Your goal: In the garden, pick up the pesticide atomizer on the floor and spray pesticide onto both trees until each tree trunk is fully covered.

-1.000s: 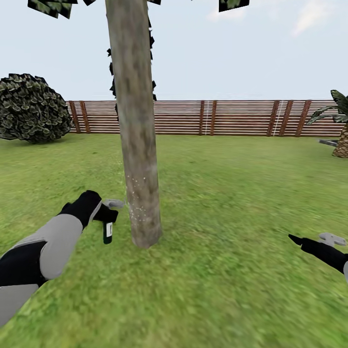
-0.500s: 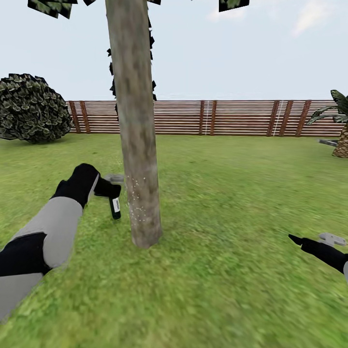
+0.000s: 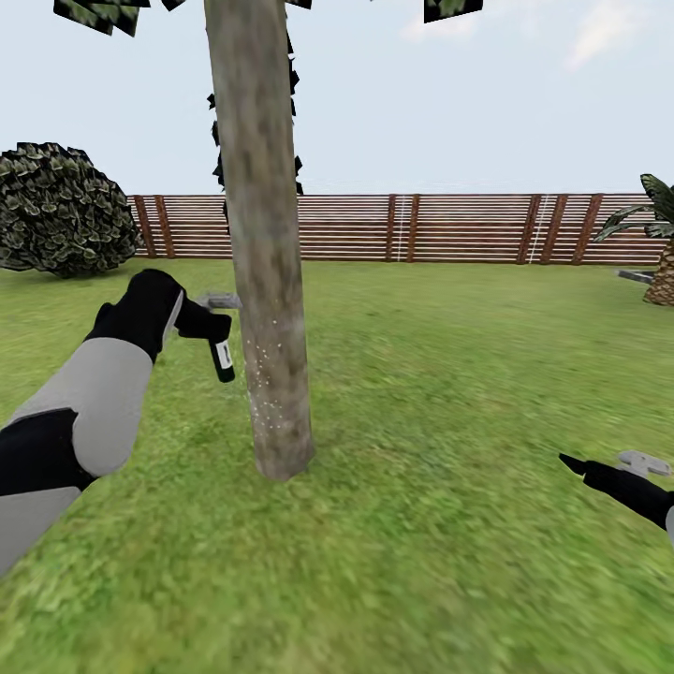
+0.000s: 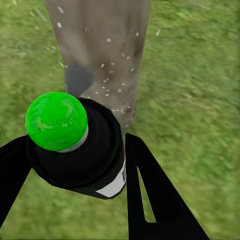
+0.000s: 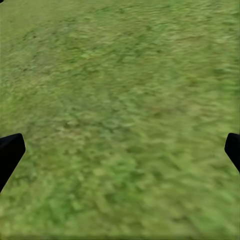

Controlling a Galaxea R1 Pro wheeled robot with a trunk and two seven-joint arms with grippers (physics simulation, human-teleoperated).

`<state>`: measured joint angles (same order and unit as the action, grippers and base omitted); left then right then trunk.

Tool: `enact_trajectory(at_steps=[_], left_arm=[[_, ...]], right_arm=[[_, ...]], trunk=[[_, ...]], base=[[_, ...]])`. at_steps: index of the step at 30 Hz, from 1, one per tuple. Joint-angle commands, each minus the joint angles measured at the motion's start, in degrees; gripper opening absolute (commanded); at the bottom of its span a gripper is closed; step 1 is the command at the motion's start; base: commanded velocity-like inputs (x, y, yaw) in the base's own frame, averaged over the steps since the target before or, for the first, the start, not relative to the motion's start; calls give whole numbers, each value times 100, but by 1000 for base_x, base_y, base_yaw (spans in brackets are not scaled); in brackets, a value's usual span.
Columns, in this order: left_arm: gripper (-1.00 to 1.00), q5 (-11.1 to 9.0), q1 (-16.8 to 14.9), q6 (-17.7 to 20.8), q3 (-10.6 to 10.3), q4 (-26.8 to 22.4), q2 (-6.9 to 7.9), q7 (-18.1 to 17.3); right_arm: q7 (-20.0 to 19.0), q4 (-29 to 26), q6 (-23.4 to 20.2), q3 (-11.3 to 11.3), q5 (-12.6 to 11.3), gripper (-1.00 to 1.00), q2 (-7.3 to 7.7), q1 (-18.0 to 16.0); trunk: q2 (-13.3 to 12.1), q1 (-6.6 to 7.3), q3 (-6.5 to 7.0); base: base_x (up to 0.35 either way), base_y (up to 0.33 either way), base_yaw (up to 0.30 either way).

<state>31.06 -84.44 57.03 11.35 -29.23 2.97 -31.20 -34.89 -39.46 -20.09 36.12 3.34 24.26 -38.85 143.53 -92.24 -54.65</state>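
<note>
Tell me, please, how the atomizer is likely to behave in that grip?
The atomizer looks like a rigid, round black bottle, so it probably won't flex. Its smooth curved wall may twist or slip between the left end effector fingers. In the head view it hangs tilted, so it might swing.

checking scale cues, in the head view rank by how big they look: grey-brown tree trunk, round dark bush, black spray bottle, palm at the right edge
1. Grey-brown tree trunk, though nearness inflates it.
2. Round dark bush.
3. Palm, cut off by the picture's edge, so unsure.
4. Black spray bottle, held in the left gripper.
</note>
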Motion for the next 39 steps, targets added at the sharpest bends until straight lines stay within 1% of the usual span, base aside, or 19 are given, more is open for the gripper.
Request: enact_trajectory(at_steps=[1,4,6,8,9,11,13,16,20,24,29,31,33,34,35,37,39], left_arm=[[-100,-7,-1,1,-2,18,4,0],[-100,-1,-2,1,-97,243,26,0],[-100,4,-2,-5,-357,581,127,0],[-100,5,-2,-7,-549,707,219,0],[-100,5,-2,-7,-595,730,242,0],[-100,5,-2,-7,-668,762,342,0],[-100,5,-2,-7,-682,768,389,0],[-100,5,-2,-14,-686,768,409,2],[-100,12,-2,-19,-671,700,509,8],[-100,14,-2,-25,-675,620,562,17],[-100,11,37,-50,-689,689,597,31],[-100,6,155,-173,-690,1077,599,48],[-100,5,288,-371,-688,1224,599,56],[-100,5,347,-443,-687,1250,600,58],[-100,5,532,-566,-687,1282,600,60],[-100,-1,803,-752,-680,1293,596,78],[-100,-9,1020,-972,-677,1296,587,228]], right_arm=[[0,0,-1,0,0,100,0,0],[0,0,0,0,0,100,2,0],[0,0,-2,0,0,100,53,0],[-1,0,2,0,0,100,82,0],[-1,0,0,0,0,100,87,0],[-2,0,-2,0,0,100,95,-1],[-2,0,1,0,0,100,98,0],[0,0,0,0,0,100,102,0],[0,0,1,0,0,100,100,0],[-1,0,1,0,0,100,100,0],[0,0,2,0,0,100,98,0],[0,0,2,0,0,100,99,0],[0,0,2,0,0,100,102,0],[-2,0,2,0,0,100,103,0],[-1,0,-1,0,0,100,105,0],[0,0,1,0,0,100,105,0],[-2,0,2,0,0,100,105,0]], trunk=[[0,0,0],[0,0,0],[0,0,0],[0,0,0],[0,0,0],[0,0,0],[0,0,0],[0,0,0],[0,0,0],[0,0,0],[0,0,0],[0,0,0],[0,0,0],[0,0,0],[0,0,0],[0,0,0],[0,0,0]], base=[[0,0,0],[0,0,0],[0,0,0],[0,0,0],[0,0,0],[0,0,0],[0,0,0],[0,0,0],[0,0,0],[0,0,0],[0,0,0],[0,0,0],[0,0,0],[0,0,0],[0,0,0],[0,0,0],[0,0,0]])
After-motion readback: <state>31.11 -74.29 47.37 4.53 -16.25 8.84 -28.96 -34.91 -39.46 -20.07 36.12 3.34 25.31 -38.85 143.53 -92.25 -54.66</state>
